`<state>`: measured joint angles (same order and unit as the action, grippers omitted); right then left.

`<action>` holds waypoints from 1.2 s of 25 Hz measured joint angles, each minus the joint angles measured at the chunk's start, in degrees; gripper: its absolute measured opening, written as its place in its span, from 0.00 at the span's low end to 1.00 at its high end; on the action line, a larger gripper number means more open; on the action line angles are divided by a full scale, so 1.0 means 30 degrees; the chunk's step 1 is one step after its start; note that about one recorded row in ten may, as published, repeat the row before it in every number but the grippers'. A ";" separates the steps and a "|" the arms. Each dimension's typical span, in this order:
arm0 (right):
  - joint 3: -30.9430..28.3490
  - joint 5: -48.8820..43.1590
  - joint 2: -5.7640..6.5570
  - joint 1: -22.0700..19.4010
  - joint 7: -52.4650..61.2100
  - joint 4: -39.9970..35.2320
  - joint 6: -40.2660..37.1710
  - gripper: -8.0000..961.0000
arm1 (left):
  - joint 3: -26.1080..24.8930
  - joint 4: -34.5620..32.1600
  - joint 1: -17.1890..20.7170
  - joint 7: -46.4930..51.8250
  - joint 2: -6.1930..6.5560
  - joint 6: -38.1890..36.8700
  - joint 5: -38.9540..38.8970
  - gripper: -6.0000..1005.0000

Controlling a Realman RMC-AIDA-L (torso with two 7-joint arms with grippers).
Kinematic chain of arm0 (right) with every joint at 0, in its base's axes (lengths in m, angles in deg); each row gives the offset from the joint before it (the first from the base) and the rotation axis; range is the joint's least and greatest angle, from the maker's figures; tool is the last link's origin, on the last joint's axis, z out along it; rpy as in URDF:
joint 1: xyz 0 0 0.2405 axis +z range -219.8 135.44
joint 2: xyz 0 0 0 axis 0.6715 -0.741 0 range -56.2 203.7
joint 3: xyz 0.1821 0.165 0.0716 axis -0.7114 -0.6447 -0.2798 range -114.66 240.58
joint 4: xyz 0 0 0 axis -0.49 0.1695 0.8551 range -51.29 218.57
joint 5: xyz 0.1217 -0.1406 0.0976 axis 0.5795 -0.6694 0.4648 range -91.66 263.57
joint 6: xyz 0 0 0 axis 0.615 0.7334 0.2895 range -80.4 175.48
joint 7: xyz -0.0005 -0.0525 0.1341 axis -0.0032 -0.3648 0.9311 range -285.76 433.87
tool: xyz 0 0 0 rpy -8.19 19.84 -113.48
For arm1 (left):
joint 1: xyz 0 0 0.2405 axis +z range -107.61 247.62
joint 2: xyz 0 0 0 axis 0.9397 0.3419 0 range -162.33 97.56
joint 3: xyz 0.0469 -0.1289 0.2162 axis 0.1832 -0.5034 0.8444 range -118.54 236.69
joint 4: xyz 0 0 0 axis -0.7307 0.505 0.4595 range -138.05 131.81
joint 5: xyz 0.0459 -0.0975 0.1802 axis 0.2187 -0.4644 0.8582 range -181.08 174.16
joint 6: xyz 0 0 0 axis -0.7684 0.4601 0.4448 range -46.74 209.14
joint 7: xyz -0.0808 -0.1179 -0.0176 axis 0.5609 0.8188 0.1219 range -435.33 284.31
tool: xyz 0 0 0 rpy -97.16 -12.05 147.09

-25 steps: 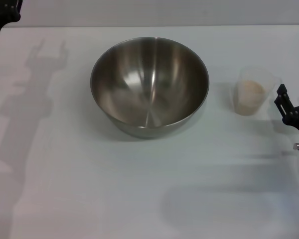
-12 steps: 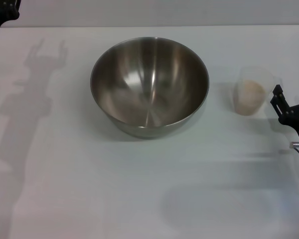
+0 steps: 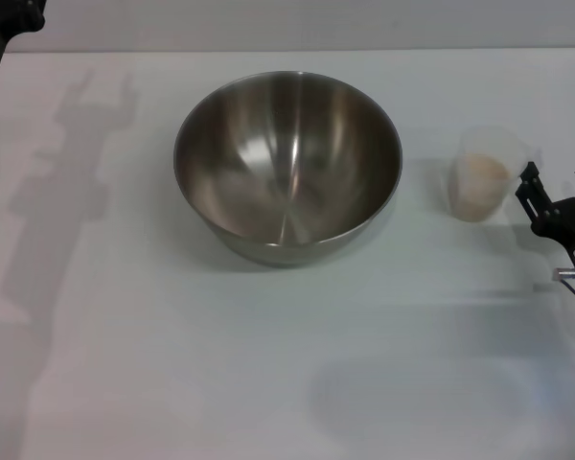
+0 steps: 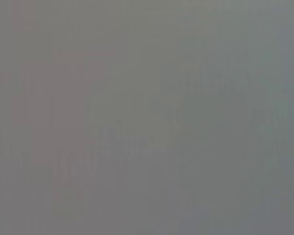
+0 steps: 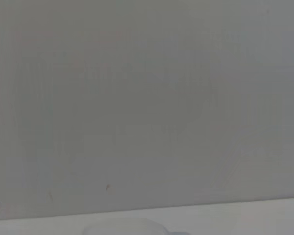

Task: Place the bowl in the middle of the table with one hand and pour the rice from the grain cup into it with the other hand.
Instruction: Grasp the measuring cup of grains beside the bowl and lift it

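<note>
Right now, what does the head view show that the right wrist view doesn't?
Only the head view shows the whole steel bowl standing empty mid-table, the rice in the cup to its right, and the right gripper open just right of the cup, not touching it. The left arm shows only at the far left corner.

Only the right wrist view shows a wide blank wall behind the table.

Both share the white table, a thin strip in the wrist view, where a faint rim may be the cup.
</note>
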<state>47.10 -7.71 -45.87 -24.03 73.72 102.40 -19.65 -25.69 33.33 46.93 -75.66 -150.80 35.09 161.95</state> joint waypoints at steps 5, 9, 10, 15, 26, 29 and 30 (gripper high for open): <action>-0.0020 0.0014 -0.0018 0.0271 0.0047 -0.0159 0.0438 0.74 | -0.0017 -0.0021 -0.0063 -0.0006 0.0007 0.0032 0.0000 0.56; -0.0040 0.0020 -0.0023 0.0475 0.0054 -0.0174 0.0739 0.74 | -0.0019 -0.0023 -0.0077 -0.0010 0.0008 0.0030 0.0000 0.56; -0.0045 0.0020 -0.0023 0.0501 0.0054 -0.0195 0.0777 0.74 | -0.0017 -0.0023 -0.0087 -0.0010 0.0008 0.0024 0.0000 0.56; -0.0051 0.0021 -0.0013 0.0693 0.0080 -0.0289 0.1002 0.75 | -0.0018 -0.0023 -0.0102 -0.0014 0.0008 0.0016 0.0000 0.56; -0.0045 0.0020 0.0023 0.1015 0.0481 -0.0635 0.1247 0.74 | -0.0046 -0.0024 -0.0189 -0.0044 0.0008 -0.0033 0.0001 0.56; -0.0046 0.0020 0.0018 0.1065 0.0527 -0.0671 0.1248 0.74 | -0.0046 -0.0023 -0.0242 -0.0044 0.0007 -0.0039 0.0000 0.56; -0.0046 0.0021 0.0017 0.1088 0.0527 -0.0671 0.1248 0.74 | -0.0047 -0.0023 -0.0249 -0.0043 0.0009 -0.0041 0.0000 0.56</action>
<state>46.96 -7.64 -45.82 -20.77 75.30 100.39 -15.91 -25.83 33.26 46.19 -75.79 -150.77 34.96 161.95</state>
